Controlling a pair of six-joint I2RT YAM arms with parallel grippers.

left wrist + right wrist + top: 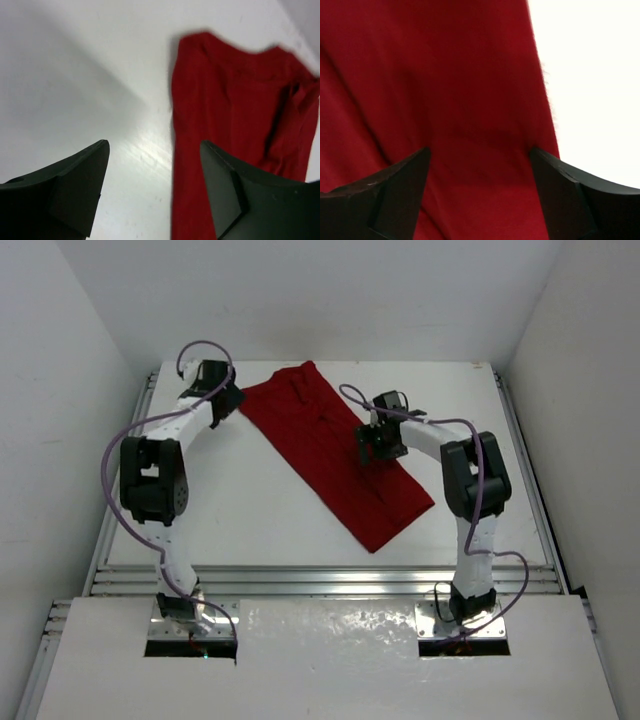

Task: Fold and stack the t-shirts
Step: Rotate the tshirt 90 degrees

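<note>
Diagonally across the white surface [250,510] lies the t-shirt [335,460], a single dark red cloth laid out as a long band. It runs from the far middle of the surface down to the near right, where it ends in a blunt corner. The fabric is soft and matte with no print. Its right edge looks slightly fuzzy in the right wrist view, and shallow creases run along its length. Toward the far end a darker fold ridges the cloth, and the left wrist view shows that side bunched and overlapped rather than flat.

The left hand [154,150] sits at the far left corner of the shirt, just beside its long edge. Its dark, wedge-shaped fingers [75,185] are spread wide with nothing between them. One is over the bare surface and the other over the cloth's edge.

The right hand [479,150] is over the shirt's right side, about halfway along the band. It is likewise released, and only red cloth shows in the gap between its fingers. Whether its tips touch the fabric cannot be told.

The surface is smooth and faintly glossy. Both white arms bend over it from the near edge, the left arm [150,480] on the left and the right arm [475,480] on the right, and purple cables [112,455] loop along them. Metal rails [320,580] cross the near edge, and plain white walls [60,390] stand on the left, right and far sides.
</note>
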